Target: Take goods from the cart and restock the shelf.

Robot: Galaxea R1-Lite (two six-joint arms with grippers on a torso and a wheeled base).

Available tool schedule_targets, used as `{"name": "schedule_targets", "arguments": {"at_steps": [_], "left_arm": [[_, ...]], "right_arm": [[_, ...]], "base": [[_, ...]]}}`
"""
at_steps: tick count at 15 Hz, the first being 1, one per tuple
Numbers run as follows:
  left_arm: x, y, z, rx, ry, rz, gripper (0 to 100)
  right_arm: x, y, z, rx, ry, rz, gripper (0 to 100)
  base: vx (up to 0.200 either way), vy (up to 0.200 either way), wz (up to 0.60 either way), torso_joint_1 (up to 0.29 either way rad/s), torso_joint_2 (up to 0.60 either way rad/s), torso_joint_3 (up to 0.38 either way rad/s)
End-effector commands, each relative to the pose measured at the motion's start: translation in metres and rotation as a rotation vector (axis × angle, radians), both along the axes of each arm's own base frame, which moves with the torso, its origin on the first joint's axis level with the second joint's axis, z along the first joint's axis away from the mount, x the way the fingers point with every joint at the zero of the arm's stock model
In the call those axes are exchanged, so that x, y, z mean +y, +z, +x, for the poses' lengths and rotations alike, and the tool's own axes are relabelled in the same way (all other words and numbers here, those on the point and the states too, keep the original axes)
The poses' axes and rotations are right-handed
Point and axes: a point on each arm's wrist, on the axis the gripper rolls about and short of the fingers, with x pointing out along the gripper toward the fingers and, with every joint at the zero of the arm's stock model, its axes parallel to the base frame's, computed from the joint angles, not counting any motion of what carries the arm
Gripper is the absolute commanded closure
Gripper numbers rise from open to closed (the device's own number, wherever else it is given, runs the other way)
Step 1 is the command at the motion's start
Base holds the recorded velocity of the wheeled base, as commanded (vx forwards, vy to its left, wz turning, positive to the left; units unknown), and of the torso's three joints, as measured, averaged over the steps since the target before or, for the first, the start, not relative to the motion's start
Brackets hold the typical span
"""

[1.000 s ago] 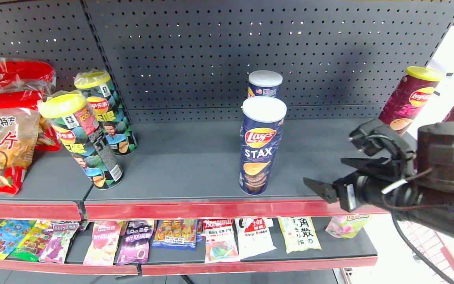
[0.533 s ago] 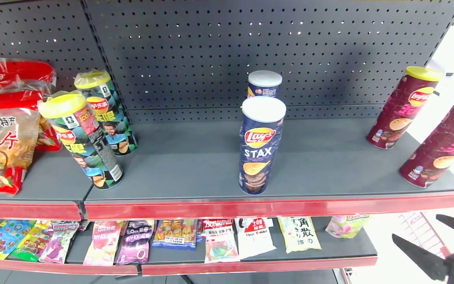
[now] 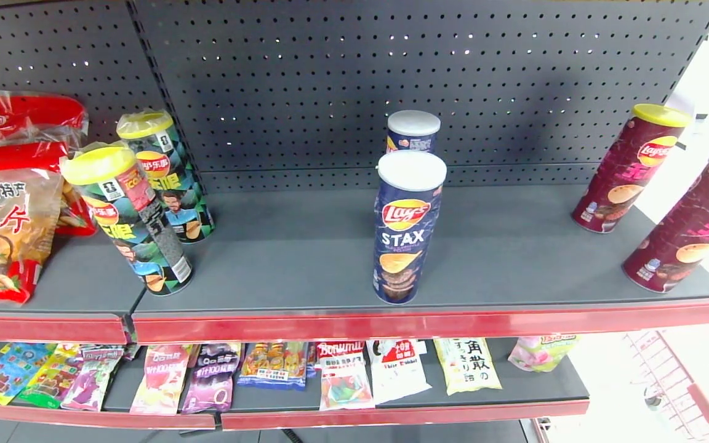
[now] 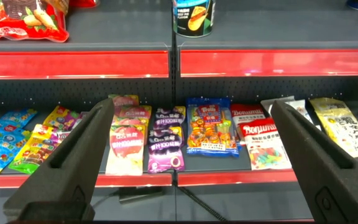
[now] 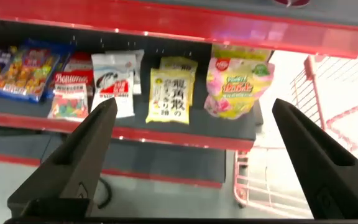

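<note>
On the upper grey shelf, a blue can stands near the front edge, with a second blue can behind it. Two maroon cans with yellow lids stand at the right end, one at the back and one at the front corner. My left gripper is open and holds nothing; it faces the lower shelf's candy bags. My right gripper, also open with nothing between its fingers, faces the right end of the lower shelf. The pink wire cart stands beside that end.
Two dark cans with yellow lids and red snack bags fill the upper shelf's left end. Bare shelf lies on both sides of the blue cans. Flat candy bags line the lower shelf. The cart's rim shows at the bottom right.
My open right gripper has drawn back from the upper shelf's right end, down and to the right, out of the head view. Both maroon cans are now uncovered.
</note>
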Motion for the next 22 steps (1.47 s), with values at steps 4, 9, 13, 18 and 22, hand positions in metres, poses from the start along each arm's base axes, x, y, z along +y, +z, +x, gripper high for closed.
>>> {"name": "schedule_targets", "arguments": {"at_steps": [4,9,13,18,22], "left_arm": [[0.0000,0.0000,0.0001,0.001,0.000,-0.001,0],[0.0000,0.0000,0.0001,0.001,0.000,-0.001,0],[0.0000,0.0000,0.0001,0.001,0.000,-0.001,0],[0.0000,0.0000,0.0001,0.001,0.000,-0.001,0],[0.0000,0.0000,0.0001,0.001,0.000,-0.001,0]], "right_arm": [[0.0006,-0.0096,-0.0182,-0.125,-0.032,0.001,0],[-0.0025,-0.0128,-0.0169,-0.129,-0.179,0.090,0],[-0.0026,-0.0123,-0.0170,-0.131,-0.178,0.075,0],[-0.0021,-0.0169,-0.0214,-0.140,-0.033,0.067,0],[-0.0032,-0.0181,-0.0233,-0.170,-0.101,0.098,0]], "base": [[0.000,0.000,0.00,0.000,0.00,0.000],[0.000,0.000,0.00,0.000,0.00,0.000],[0.000,0.000,0.00,0.000,0.00,0.000],[0.000,0.000,0.00,0.000,0.00,0.000],[0.000,0.000,0.00,0.000,0.00,0.000]]}}
